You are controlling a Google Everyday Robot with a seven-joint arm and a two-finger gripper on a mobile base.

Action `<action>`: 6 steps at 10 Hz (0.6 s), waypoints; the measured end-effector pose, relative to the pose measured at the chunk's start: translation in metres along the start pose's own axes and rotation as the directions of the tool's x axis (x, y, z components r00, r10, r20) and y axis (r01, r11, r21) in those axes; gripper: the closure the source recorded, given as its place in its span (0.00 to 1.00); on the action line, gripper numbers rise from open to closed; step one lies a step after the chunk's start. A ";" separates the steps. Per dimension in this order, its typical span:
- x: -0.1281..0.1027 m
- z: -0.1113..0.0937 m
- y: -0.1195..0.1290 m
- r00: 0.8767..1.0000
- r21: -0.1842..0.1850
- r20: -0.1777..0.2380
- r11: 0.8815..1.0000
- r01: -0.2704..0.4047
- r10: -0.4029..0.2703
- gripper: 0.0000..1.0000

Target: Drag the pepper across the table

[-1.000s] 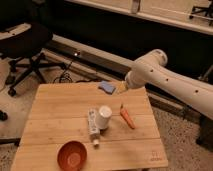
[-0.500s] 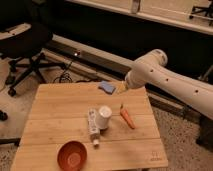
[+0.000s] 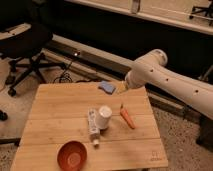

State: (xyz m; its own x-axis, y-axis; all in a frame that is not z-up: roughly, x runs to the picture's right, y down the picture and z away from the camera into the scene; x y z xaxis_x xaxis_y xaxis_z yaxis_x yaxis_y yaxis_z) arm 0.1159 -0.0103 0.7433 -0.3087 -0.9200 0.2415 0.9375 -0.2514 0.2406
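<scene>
Comparing with earlier views: the arm, the gripper and every item on the table sit in the same places as half a second and one second ago; no shift can be seen.
Gripper: the pale yellowish gripper at the end of the white perforated robot arm hangs over the far right part of the table, just beside the blue sponge; whether it is open or closed cannot be told.
Pepper: the small slender orange-red tapered pepper lies flat on the right part of the table, on a slant, its thin dark stem pointing toward the far side and the gripper; it is apart from the gripper.
Table: light wooden square table top of horizontal planks, with a small logo mark near its front right corner.
Edges: the pepper lies near the right edge; the small blue sponge lies near the far edge.
Open room: bare planks cover the left half behind the bowl and the strip between the bowl and the logo.
Containers: the round orange-red bowl sits near the front edge, open side up; the white cylindrical cup stands just left of the pepper, its contents hidden.
Beside the cup: a white tube lies flat, touching it.
Floor: a black office chair stands beyond the table's left side.
</scene>
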 end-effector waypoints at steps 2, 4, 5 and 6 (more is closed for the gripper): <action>0.000 0.001 0.000 1.000 -0.001 -0.003 1.000 0.001 -0.001 0.20; -0.004 0.020 0.002 0.999 0.006 -0.016 0.999 0.041 -0.041 0.20; -0.010 0.034 0.002 0.997 0.009 -0.016 0.997 0.071 -0.071 0.20; -0.017 0.045 0.003 0.995 0.009 -0.010 0.995 0.096 -0.096 0.20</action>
State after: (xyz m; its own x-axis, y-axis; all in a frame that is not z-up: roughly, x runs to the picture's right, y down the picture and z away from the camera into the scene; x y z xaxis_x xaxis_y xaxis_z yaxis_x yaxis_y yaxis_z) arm 0.1164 0.0185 0.7822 -0.3953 -0.8947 0.2079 0.9023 -0.3357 0.2706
